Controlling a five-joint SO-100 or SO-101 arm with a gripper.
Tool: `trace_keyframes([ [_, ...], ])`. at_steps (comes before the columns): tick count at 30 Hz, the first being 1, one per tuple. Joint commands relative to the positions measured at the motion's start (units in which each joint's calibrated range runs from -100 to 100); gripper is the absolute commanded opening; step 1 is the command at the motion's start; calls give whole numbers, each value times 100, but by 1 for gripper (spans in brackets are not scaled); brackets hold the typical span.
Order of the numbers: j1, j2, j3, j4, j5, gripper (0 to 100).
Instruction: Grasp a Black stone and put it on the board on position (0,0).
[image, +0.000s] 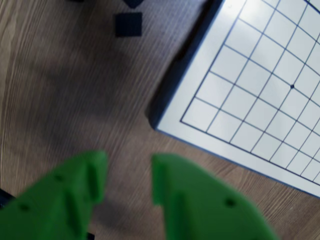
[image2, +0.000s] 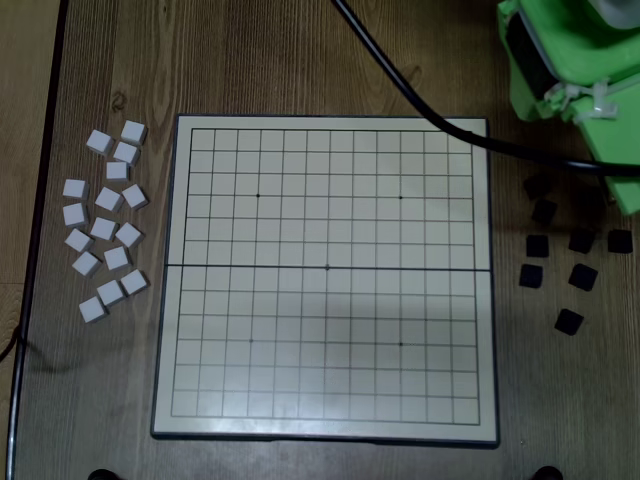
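In the wrist view my green gripper (image: 129, 170) is open and empty above the bare wooden table, just off a corner of the board (image: 260, 95). One Black stone (image: 128, 24) lies on the table ahead of the fingers, well apart from them. In the overhead view several black stones (image2: 538, 246) lie scattered right of the board (image2: 330, 130), partly under my green arm (image2: 565, 70). Position (0,0) (image2: 327, 267) is the dot on the dark fold line; nothing sits on it. The fingertips are hidden in the overhead view.
Several white square blocks (image2: 105, 228) lie on the table left of the board. A black cable (image2: 420, 100) crosses the board's top right corner. The table's left edge (image2: 55, 200) is close to the white blocks.
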Motion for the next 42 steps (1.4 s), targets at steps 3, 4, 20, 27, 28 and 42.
trace_keyframes([
  [3, 140, -46, -365, -242, 44, 6],
  [4, 149, -21, -355, -275, 59, 6],
  [20, 167, 183, -317, -440, 78, 6],
  [27, 104, -63, 611, -1234, 54, 6],
  [28, 67, -131, 765, -1325, 34, 6],
  [42, -142, -122, 1094, -1838, 78, 9],
])
